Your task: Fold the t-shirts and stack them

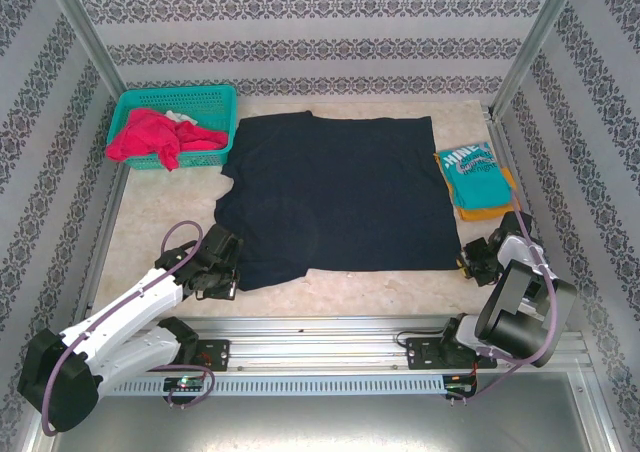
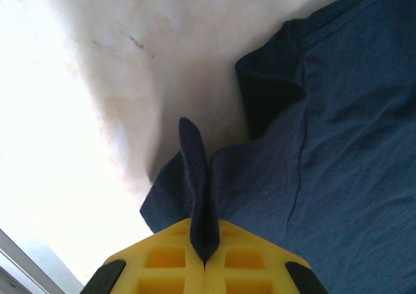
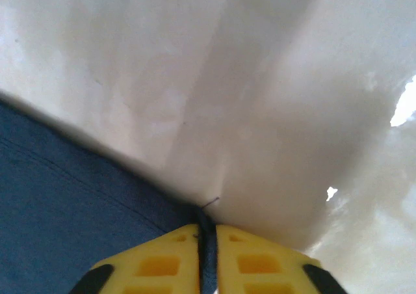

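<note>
Top external view, left to right.

Mesh basket [image 1: 215,100], teal, far left corner: held a crumpled pink-red t-shirt [image 1: 150,137].

Left gripper [image 1: 222,270]: pressed together on the near left corner of the navy t-shirt [image 1: 340,192]. The left wrist view showed a raised ridge of navy cloth pinched between the yellow fingers [image 2: 162,261].

Navy t-shirt: spread flat across the middle of the table [image 1: 150,222]. Plain, with no print or label seen. Judged light, limp and not slippery. It would sag wherever unsupported, so it was best taken by both near corners at once, at the sleeve on the left and the hem on the right.

Right gripper [image 1: 468,262]: closed on the near right corner, with a thin navy edge nipped between its jaws in the right wrist view.

Teal t-shirt [image 1: 470,167]: folded, at the right edge, lying on a folded orange t-shirt [image 1: 488,210]. White lettering on its front was too small to read.
</note>
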